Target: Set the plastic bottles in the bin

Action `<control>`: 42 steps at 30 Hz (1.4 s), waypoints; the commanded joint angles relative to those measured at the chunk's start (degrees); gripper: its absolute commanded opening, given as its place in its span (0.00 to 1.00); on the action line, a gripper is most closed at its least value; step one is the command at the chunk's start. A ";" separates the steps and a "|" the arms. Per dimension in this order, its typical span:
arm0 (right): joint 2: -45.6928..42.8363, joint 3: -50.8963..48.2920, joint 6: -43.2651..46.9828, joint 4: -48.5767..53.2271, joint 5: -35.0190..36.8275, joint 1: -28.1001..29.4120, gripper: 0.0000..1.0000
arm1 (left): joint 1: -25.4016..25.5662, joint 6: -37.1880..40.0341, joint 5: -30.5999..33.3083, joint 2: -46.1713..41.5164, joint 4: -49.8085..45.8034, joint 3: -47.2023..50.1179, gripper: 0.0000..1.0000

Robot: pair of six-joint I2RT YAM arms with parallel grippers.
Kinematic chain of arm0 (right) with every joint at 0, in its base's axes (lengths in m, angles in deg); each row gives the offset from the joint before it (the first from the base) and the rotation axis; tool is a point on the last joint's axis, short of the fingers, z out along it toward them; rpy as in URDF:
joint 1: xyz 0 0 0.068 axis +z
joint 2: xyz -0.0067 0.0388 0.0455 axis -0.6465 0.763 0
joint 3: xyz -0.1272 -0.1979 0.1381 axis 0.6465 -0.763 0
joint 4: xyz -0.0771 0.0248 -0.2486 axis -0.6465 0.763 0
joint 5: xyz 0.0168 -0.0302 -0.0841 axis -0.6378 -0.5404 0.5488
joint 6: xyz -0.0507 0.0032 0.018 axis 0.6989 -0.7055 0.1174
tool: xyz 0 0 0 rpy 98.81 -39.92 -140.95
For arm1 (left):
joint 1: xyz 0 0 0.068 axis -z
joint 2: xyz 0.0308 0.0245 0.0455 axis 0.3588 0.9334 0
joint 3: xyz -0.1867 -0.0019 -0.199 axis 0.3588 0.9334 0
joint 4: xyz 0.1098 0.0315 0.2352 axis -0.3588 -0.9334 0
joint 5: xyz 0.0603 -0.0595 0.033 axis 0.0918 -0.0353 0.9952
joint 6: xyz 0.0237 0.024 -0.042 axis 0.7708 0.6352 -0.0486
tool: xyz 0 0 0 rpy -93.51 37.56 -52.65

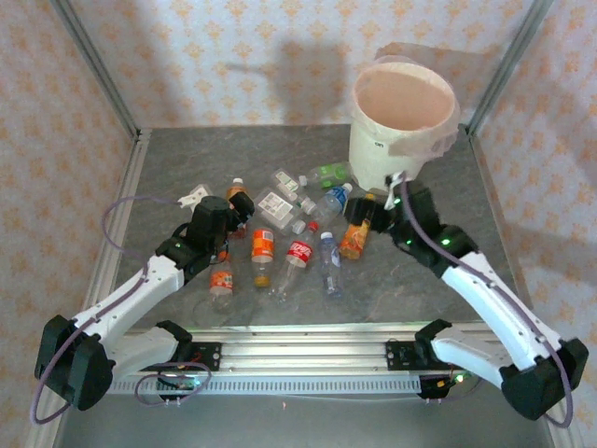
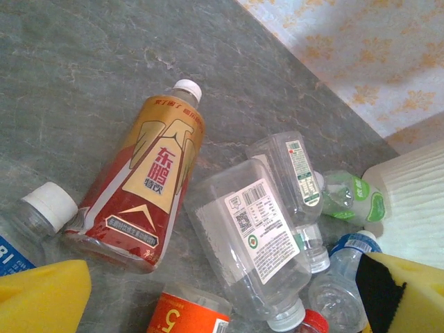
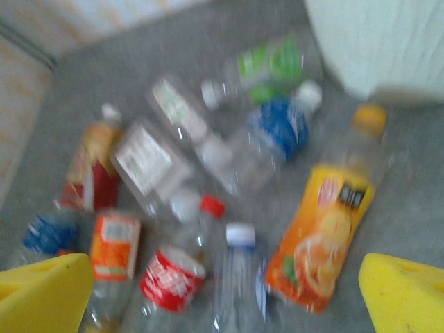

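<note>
Right tool (image 1: 359, 213): wide, empty, above orange juice bottle (image 3: 326, 229).
Left tool (image 1: 239, 209): wide, empty.
Plastic bottles (image 1: 297, 254): clustered on table (image 1: 168, 168), beside bin (image 1: 373, 154).
Risk: it may roll off closing pads (image 3: 41, 291) (neighbours crowd it).

About eleven plastic bottles (image 1: 297, 254) are counted; overlap and blur leave the exact tally uncertain. One bin (image 1: 378, 154) is recorded, white and bag-lined.

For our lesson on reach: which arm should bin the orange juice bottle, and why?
Probably the right. The right gripper, open, hangs just above the juice bottle, with the bin close beside. The left gripper sits across the pile, farther from both.
</note>
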 commanded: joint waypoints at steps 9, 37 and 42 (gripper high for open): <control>13.47 -5.82 -12.57 1.47 10.58 19.55 0.95 | -0.65 -2.21 3.06 0.15 -3.49 -0.86 1.00; 32.27 -5.44 -11.35 -2.96 9.66 21.38 0.60 | -1.80 -0.08 4.51 -0.83 -10.81 -2.67 1.00; 27.82 -6.15 -10.31 -1.24 10.48 21.38 0.47 | -2.05 -0.07 4.89 -0.47 -11.24 -2.78 1.00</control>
